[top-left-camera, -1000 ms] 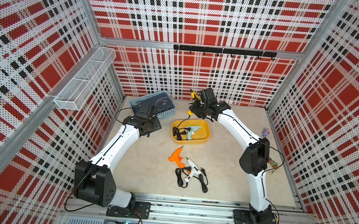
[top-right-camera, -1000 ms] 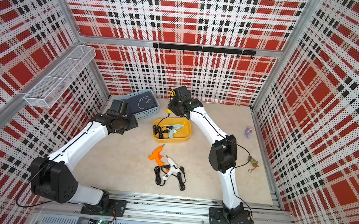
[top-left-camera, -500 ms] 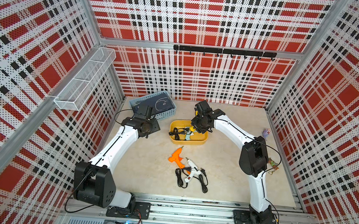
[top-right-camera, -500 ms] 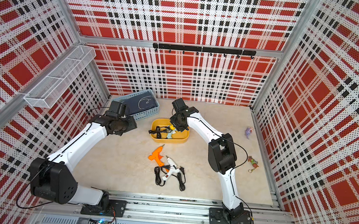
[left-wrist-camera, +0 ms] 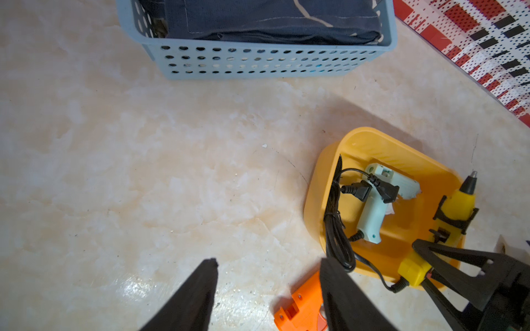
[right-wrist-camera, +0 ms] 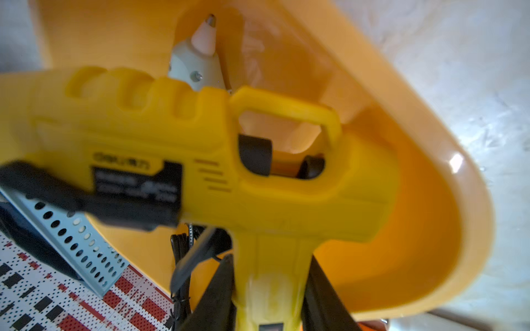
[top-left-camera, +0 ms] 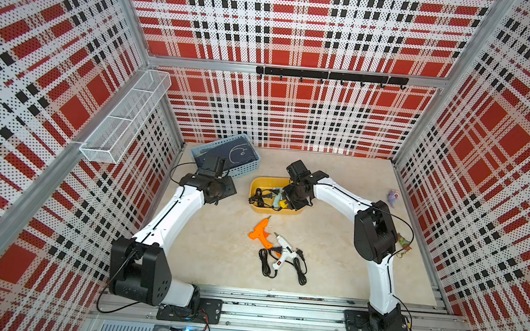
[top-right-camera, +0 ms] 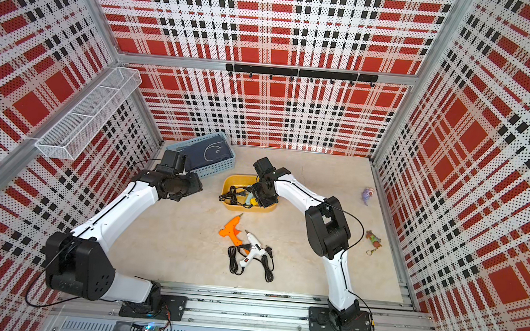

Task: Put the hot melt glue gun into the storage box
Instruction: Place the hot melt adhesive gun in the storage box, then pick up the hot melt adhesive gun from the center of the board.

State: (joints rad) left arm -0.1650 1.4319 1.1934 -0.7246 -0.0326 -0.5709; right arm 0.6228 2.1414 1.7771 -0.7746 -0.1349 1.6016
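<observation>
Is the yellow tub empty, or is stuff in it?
Not empty. A pale glue gun and its black cord lie inside the yellow tub; the right gripper holds a yellow glue gun over it.

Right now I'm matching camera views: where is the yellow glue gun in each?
In a top view: yellow glue gun near centre, at the storage box.
In a top view: gun near centre too.
Left wrist: gun at the right edge.
Right wrist: gun fills the middle.
Landmark: the storage box.
</observation>
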